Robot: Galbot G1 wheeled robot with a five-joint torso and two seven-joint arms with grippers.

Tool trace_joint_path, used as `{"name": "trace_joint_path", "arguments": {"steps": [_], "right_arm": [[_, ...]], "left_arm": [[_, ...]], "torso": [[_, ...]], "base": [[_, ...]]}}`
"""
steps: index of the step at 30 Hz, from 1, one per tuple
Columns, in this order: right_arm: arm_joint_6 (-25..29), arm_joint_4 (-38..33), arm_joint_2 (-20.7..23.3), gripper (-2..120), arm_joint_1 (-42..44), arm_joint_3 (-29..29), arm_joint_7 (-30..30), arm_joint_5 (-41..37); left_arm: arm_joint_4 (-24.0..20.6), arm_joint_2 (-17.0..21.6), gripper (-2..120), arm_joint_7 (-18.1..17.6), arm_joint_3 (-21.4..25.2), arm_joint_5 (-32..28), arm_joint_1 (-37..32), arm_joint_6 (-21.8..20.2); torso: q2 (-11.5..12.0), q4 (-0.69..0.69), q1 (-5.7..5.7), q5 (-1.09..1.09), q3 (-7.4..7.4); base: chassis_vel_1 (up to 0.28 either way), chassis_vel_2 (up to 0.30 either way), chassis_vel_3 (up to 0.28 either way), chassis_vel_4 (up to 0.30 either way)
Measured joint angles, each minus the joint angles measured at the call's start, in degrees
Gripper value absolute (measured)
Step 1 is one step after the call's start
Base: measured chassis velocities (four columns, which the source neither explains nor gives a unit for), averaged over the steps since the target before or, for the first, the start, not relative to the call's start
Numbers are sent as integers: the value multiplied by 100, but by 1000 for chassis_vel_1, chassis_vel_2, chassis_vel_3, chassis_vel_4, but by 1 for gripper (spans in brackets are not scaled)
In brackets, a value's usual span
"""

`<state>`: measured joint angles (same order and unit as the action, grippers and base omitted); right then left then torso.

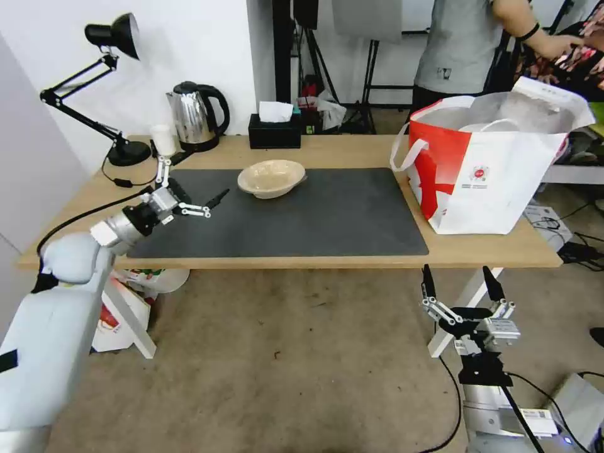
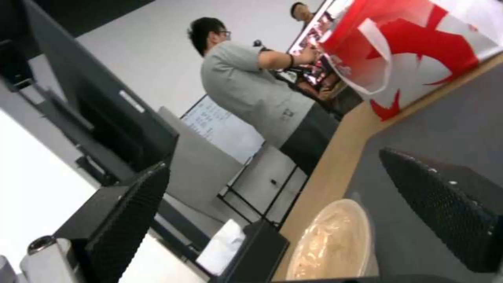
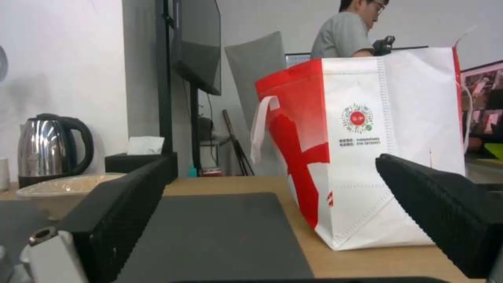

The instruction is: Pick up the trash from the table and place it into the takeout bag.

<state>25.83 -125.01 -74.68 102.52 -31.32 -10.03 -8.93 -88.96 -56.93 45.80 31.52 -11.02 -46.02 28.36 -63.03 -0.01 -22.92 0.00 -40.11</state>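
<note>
Table (image 1: 352, 154) holds logo-printed takeout bag (image 1: 484, 170).

Pale grey arms, seemingly black-tipped tools

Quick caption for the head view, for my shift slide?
Left claw open over the mat beside the beige bowl; right claw open below the table edge, near the takeout bag.

Red-and-white takeout bag (image 3: 367, 145) standing on a wooden table (image 3: 367, 263) at right of centre, dark mat (image 3: 220, 236) lower centre, beige bowl (image 3: 63, 188) and steel kettle (image 3: 52, 149) at left, black tissue box (image 3: 139, 161) behind, two spread black fingers (image 3: 445, 208) in the foreground.
</note>
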Motion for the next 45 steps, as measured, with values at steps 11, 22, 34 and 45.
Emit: {"name": "trace_joint_path", "arguments": {"steps": [11,22,34,45], "right_arm": [[0,0,0,100,0,0,0,0],[0,0,0,100,0,0,0,0],[0,0,0,100,0,0,0,0],[0,0,0,100,0,0,0,0]], "left_arm": [[480,96,100,384,-329,239,300,123],[1111,-97,100,570,-486,620,601,293],[1426,-170,100,578,-622,1032,972,460],[1516,-193,100,572,-821,1113,1235,465]], "torso": [[0,1,0,0,0],[0,2,0,0,0],[0,1,0,1,0],[0,1,0,0,0]], "base": [[0,0,0,0],[0,0,0,0],[0,0,0,0],[0,0,0,0]]}}
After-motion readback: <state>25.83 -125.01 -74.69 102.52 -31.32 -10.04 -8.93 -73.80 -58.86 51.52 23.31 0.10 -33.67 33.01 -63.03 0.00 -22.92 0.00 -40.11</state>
